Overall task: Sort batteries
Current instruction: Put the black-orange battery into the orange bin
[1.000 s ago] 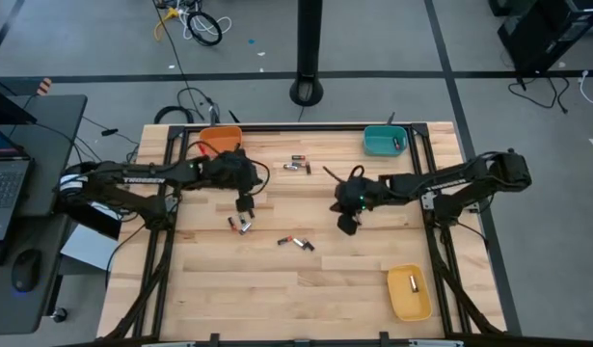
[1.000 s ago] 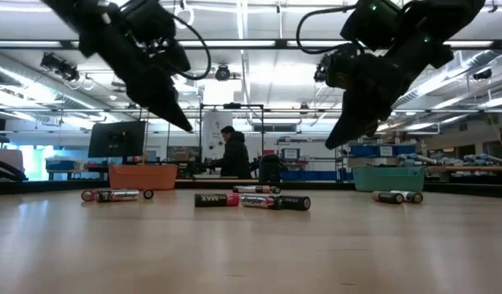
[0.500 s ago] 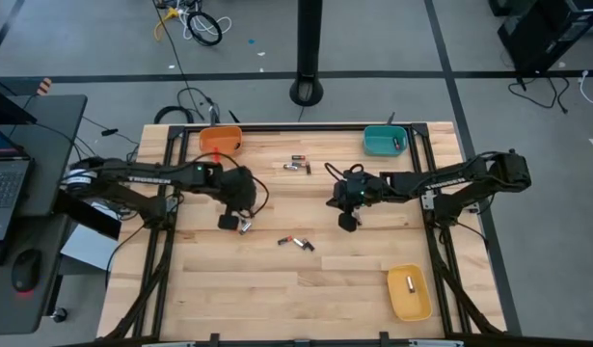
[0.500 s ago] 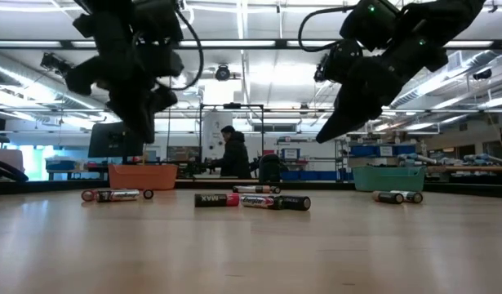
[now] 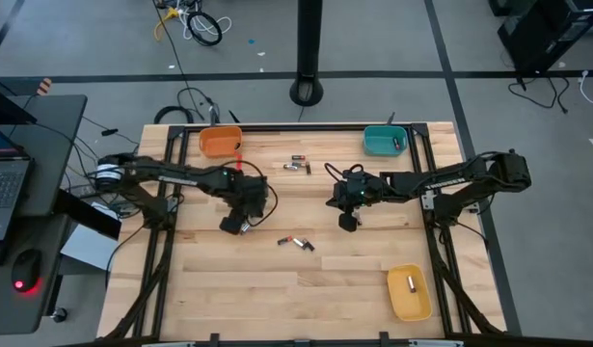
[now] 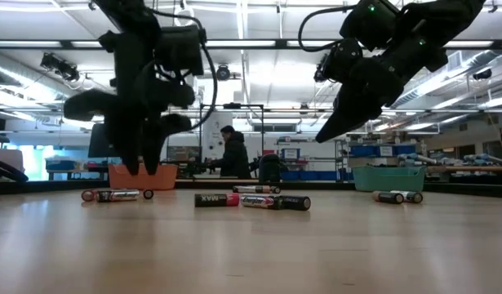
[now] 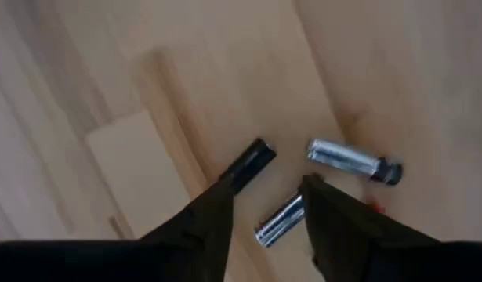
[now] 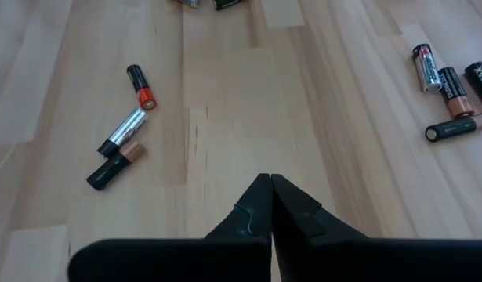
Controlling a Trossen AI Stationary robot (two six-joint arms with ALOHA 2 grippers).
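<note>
Behind the pale wooden table (image 5: 277, 289) we see a workshop with ceiling lights and a person standing far off. On the planks lie the batteries, small cylindrical cells, some black with reddish ends and some silvery grey, in several loose groups. One group (image 5: 296, 165) sits near the far edge between the two far bins; in the right wrist view these show as four cells (image 8: 452, 86) close together. Another three (image 5: 297, 242) lie near the middle of the table, a black and red one (image 8: 141, 86), a silver one (image 8: 122, 131) and a black and copper one (image 8: 111, 167). A third group rests under the left gripper (image 5: 240, 222): a silver cell with a dark cap (image 7: 353, 160), a second silver cell (image 7: 280, 221) and a black one (image 7: 250, 161). We see the left fingers spread apart just above these, the second silver cell between them, not clamped. Our right gripper (image 5: 348, 223) hangs above bare wood right of centre, its fingers pressed together on nothing. One cell lies in the yellow plastic bin (image 5: 409, 293) near the front right corner, another in the teal plastic bin (image 5: 382, 141) at the far right corner. We see the orange plastic bin (image 5: 220, 141) at the far left corner
</note>
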